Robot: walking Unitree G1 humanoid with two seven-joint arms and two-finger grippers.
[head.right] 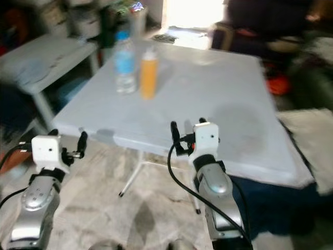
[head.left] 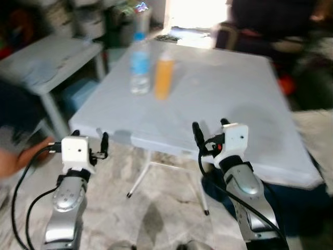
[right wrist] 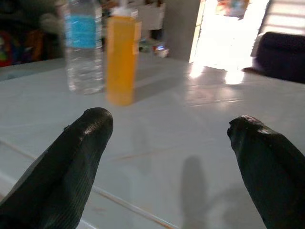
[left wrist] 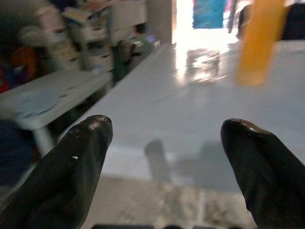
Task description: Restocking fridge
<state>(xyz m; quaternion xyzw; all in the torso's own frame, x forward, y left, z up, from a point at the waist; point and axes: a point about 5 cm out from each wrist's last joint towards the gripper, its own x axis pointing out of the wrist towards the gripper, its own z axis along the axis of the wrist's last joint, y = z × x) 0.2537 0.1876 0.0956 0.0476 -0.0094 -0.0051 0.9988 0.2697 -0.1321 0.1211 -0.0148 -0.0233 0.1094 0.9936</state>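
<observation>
Head views: a water bottle (head.left: 139, 63) and an orange juice bottle (head.left: 163, 77) stand upright, just beside each other, on the far left part of a pale counter (head.left: 229, 99), well ahead of both grippers, which are raised at its near edge. Right wrist view: the right gripper (right wrist: 169, 129), fingers spread and empty, frames both bottles side by side beyond its tips. Left wrist view: the left gripper (left wrist: 164, 138), likewise spread and empty, faces the counter edge with both bottles, blurred, far ahead.
</observation>
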